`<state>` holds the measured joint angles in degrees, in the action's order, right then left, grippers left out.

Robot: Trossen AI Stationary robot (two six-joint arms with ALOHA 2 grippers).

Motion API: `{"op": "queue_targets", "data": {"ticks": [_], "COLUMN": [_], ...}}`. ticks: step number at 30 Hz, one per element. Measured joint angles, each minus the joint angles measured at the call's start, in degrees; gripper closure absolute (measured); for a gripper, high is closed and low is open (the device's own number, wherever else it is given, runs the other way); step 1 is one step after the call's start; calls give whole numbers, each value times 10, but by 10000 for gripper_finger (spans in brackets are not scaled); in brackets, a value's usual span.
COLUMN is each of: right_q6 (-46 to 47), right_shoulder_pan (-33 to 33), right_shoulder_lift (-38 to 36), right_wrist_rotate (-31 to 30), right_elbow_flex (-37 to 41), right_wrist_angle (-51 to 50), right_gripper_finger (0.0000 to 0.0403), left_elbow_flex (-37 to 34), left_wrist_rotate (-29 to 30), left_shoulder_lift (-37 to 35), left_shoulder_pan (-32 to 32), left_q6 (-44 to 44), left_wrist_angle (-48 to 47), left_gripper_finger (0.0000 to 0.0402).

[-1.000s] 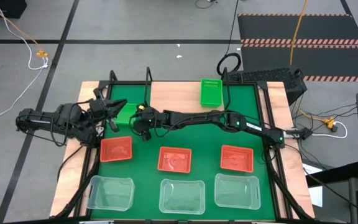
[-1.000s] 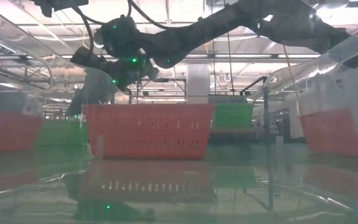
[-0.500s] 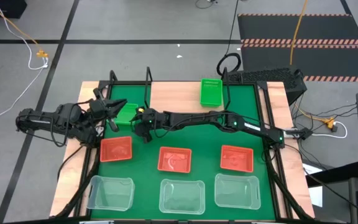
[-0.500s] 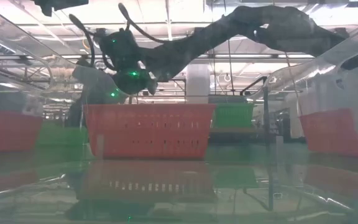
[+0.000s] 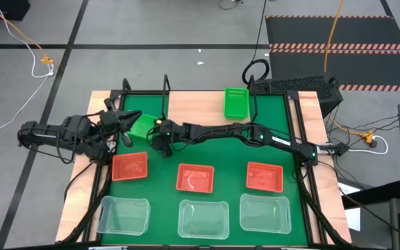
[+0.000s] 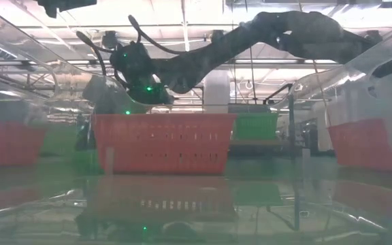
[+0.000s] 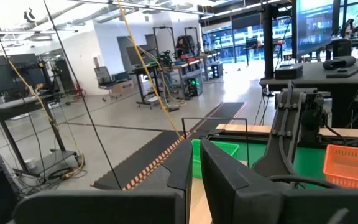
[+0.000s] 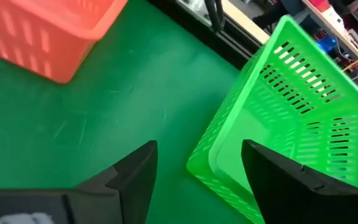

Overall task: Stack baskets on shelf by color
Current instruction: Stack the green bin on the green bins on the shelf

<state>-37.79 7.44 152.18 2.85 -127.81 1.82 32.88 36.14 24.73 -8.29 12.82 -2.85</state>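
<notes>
Seen from above, a green basket (image 5: 142,126) sits tipped in the upper left of the green mat (image 5: 221,149), one long edge down and the other raised. It is between two claws. The right claw (image 5: 160,132), reaching across from the right of the frame, is spread wide. Its wrist camera shows a corner of the basket's rim between its fingers (image 8: 132,177) without being pinched. The left claw (image 5: 122,122) is just beside the basket's left edge, and it is shut and grips nothing.

The main risk, as you judge it, is the tilt. If the right claw closes on that corner off-centre, the basket may twist, slide or flop over. The two arms are also close enough to knock each other.

The shelf (image 5: 193,104), a pale wood board, lies at the top centre of the counter (image 5: 75,191). A second green basket (image 5: 236,102) appears to rest at its right end.

- **Green:** two in view.
- **Red:** three, in a row at left (image 5: 129,166), middle (image 5: 195,178) and right (image 5: 264,176).
- **Clear:** three, in a row below them at left (image 5: 123,214), middle (image 5: 203,219) and right (image 5: 264,212).
</notes>
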Motion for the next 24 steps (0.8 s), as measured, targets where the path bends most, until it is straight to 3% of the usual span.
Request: {"op": "queue_targets", "data": {"ticks": [14,18,24], "right_q6": [-25,-82,-148], "right_shoulder_pan": [-1,-1,-12], "right_shoulder_lift": [0,-1,-11], "right_wrist_rotate": [-1,-3,-1], "right_elbow_flex": [0,0,1], "right_wrist_angle": [-19,-8,12], "right_gripper_finger": [337,384,394], "left_elbow_flex": [0,0,0], "left_wrist_rotate": [0,0,0], "left_shoulder_lift": [0,0,0], "left_shoulder_pan": [0,0,0], "left_q6": [-2,-2,-2], "left_wrist_angle": [-6,-4,-2], "left_gripper_finger": [364,364,364]}}
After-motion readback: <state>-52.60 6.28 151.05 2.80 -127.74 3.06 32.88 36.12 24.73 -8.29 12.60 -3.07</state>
